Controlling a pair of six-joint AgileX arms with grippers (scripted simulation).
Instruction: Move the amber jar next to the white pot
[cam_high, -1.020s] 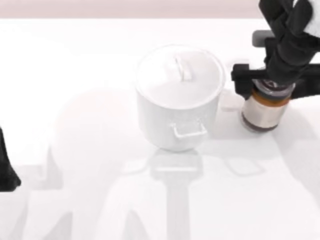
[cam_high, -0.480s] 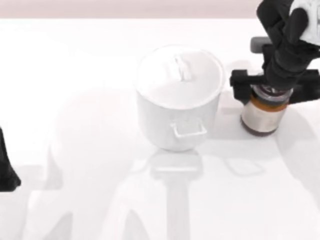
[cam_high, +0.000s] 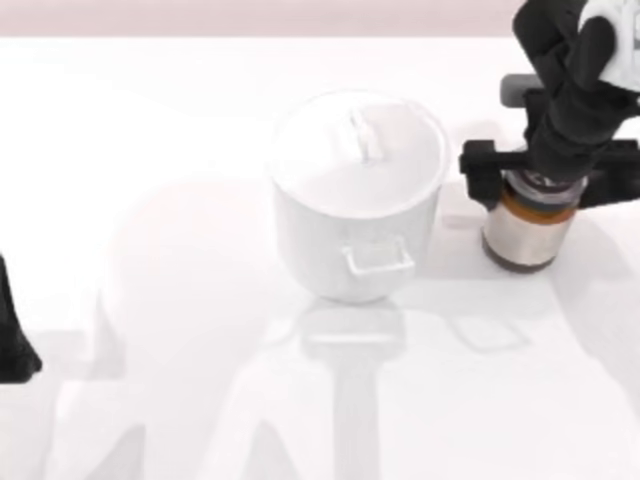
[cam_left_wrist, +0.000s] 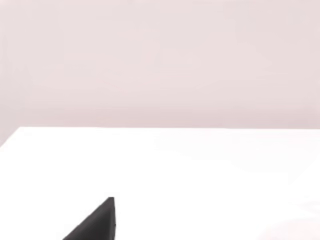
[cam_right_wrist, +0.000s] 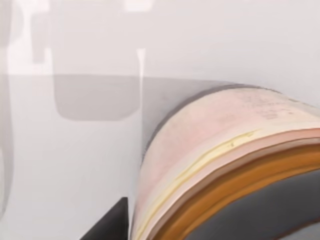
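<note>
Beside the pot (cam_high: 357, 190), the right gripper (cam_high: 546, 176) had barely moved, jaws clamped on the jar (cam_high: 527, 226), now resting on the counter (cam_high: 180, 150), placement seemingly complete.

amber jar (cam_high: 522, 232) slightly lower (upright now)

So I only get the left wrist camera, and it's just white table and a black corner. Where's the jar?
Observer: The amber jar is upright on the table's right side, right under the right gripper.
Operator: Is the pot near it?
Observer: Yes, the white pot is just to its left, with a small gap between them.
Operator: And my left arm?
Observer: The left arm is parked at the table's left edge, far from both.
</note>
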